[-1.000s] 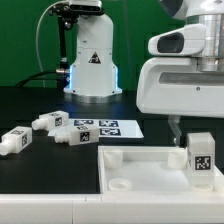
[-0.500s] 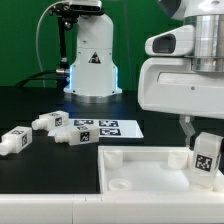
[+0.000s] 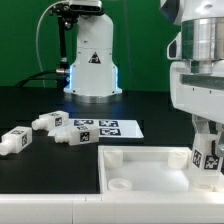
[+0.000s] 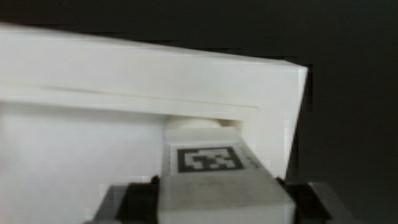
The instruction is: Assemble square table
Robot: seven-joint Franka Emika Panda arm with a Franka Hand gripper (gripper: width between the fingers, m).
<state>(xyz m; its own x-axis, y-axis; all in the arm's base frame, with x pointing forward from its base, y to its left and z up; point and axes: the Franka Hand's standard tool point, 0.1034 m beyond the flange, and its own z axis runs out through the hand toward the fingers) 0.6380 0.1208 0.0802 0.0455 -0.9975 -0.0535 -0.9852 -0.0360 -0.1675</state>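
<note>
Gripping a white leg [image 3: 209, 158] firmly between them, the jaws hang over the square panel's [image 3: 150, 166] corner, the leg perhaps touching it.

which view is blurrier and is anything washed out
Wrist view: soft overall, the white panel nearly blown out, the leg and its tag fuzzy. Exterior view: sharper, the marker board tags crisp, no strong glare on the black table.
</note>
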